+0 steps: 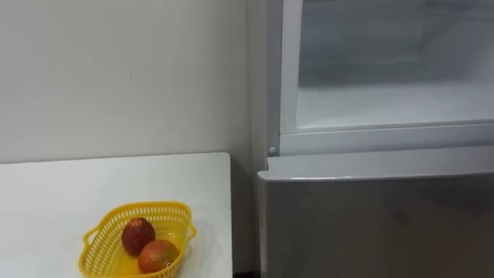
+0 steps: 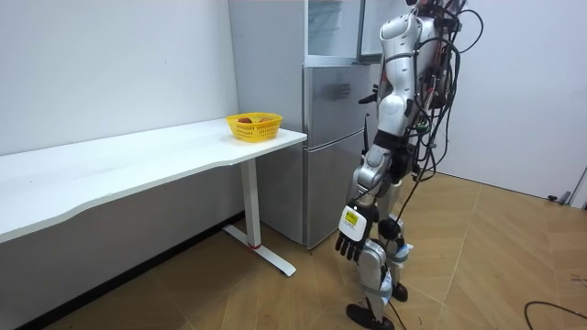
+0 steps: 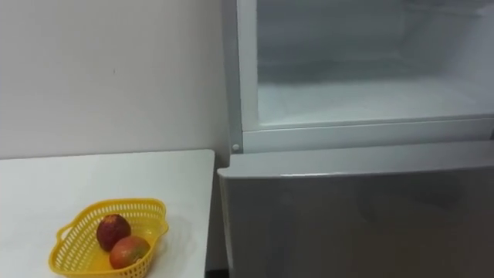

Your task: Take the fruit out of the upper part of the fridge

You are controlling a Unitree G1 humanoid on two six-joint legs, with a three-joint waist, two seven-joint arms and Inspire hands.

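Observation:
The upper fridge compartment (image 1: pixel 386 104) stands open in front of me, and its white frosted shelf (image 3: pixel 370 100) shows bare. A yellow basket (image 1: pixel 104 247) sits at the table's corner beside the fridge. It holds a dark red fruit (image 1: pixel 137 234) and an orange-red fruit (image 1: pixel 158 255). In the room view I stand upright facing the fridge (image 2: pixel 321 137). My left hand (image 2: pixel 351 242) hangs low by my thigh with relaxed fingers and holds nothing.
The grey lower fridge door (image 1: pixel 378 224) is shut, just below the open compartment. The white table (image 2: pixel 138 160) runs along the wall to my left, with a narrow gap between its edge and the fridge. Wooden floor lies behind me.

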